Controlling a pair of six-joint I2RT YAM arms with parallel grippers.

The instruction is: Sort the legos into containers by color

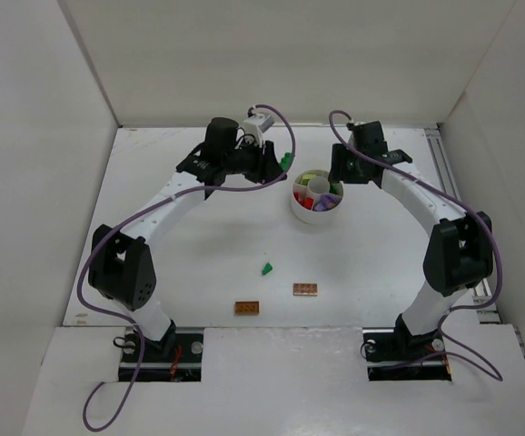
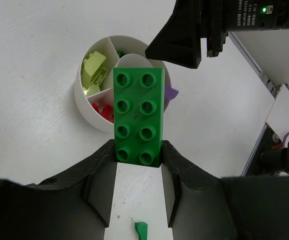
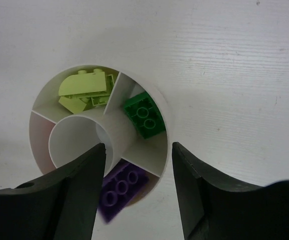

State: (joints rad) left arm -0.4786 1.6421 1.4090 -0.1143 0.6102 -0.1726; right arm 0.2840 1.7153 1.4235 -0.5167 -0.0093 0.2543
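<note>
The containers are the sections of a round white dish (image 1: 312, 216). My left gripper (image 2: 138, 157) is shut on the near end of a green eight-stud lego (image 2: 138, 116), held up beside the dish (image 2: 84, 107). My right gripper (image 3: 138, 155) hovers open over the dish (image 3: 167, 135), with a blurred purple lego (image 3: 118, 189) below, between its fingers, loose in a section. Other sections hold yellow-green legos (image 3: 84, 87), a green lego (image 3: 144, 116) and red legos (image 2: 103, 111). The central well (image 3: 74, 142) looks bare.
On the table nearer the arm bases lie a small green piece (image 1: 267, 269) and two orange-brown legos (image 1: 247, 308) (image 1: 304, 290). The two grippers stand close together at the dish, left (image 1: 281, 162) and right (image 1: 340, 177). White walls enclose the table.
</note>
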